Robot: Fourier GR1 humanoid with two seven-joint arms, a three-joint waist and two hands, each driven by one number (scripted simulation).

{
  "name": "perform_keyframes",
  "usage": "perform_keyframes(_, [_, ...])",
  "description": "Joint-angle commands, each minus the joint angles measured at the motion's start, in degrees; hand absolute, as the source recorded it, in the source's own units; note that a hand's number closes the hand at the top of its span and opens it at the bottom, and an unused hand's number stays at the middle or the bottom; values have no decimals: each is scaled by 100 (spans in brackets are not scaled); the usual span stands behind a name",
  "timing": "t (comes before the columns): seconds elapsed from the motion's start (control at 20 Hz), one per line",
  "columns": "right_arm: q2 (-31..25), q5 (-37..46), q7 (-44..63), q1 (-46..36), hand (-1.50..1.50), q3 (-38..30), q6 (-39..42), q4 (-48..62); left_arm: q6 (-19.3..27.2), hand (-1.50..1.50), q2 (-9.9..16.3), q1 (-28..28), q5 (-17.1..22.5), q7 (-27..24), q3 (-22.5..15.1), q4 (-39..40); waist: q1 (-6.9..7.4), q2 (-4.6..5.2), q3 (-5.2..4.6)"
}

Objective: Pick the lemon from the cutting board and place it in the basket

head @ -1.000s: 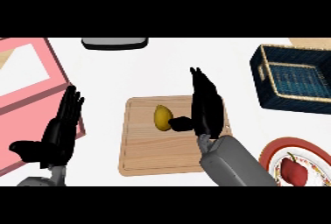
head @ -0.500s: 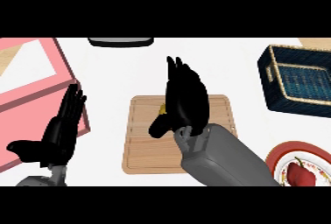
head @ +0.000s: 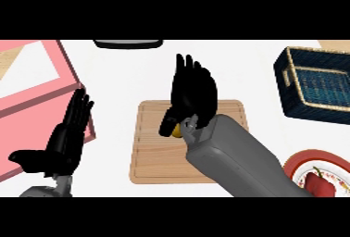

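The small yellow lemon (head: 177, 130) lies on the pale wooden cutting board (head: 153, 157), mostly hidden beneath the right hand (head: 191, 92), whose fingers are straight, positioned above it for grasping. The dark woven basket (head: 287, 69) waits at far right; the left hand (head: 65, 139) rests released.

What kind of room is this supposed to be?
Most likely a kitchen counter: a wooden cutting board with a lemon on it, a dark woven basket, and a red-rimmed plate of food all sit on the white top.
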Motion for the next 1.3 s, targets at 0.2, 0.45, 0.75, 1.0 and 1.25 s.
perform_keyframes(0.2, [98,-14,1388,263,-150,406,35,37,154,0,-157,-188,-146,142,-28,-20,-15,12,12])
perform_keyframes(0.45, [98,53,1389,649,-150,846,-453,-69,0,0,-149,-147,-129,106,30,73,21,48,15])
perform_keyframes(0.75, [98,-11,1388,268,-150,789,-415,161,16,0,-199,-136,-253,78,56,17,65,57,13])
perform_keyframes(1.0, [98,303,1334,613,-150,1094,-827,359,-80,0,-227,-4,-240,1,92,78,64,62,15])
perform_keyframes(1.25, [98,388,967,507,-150,802,-914,838,-154,0,-257,76,-207,14,108,-85,81,75,15])
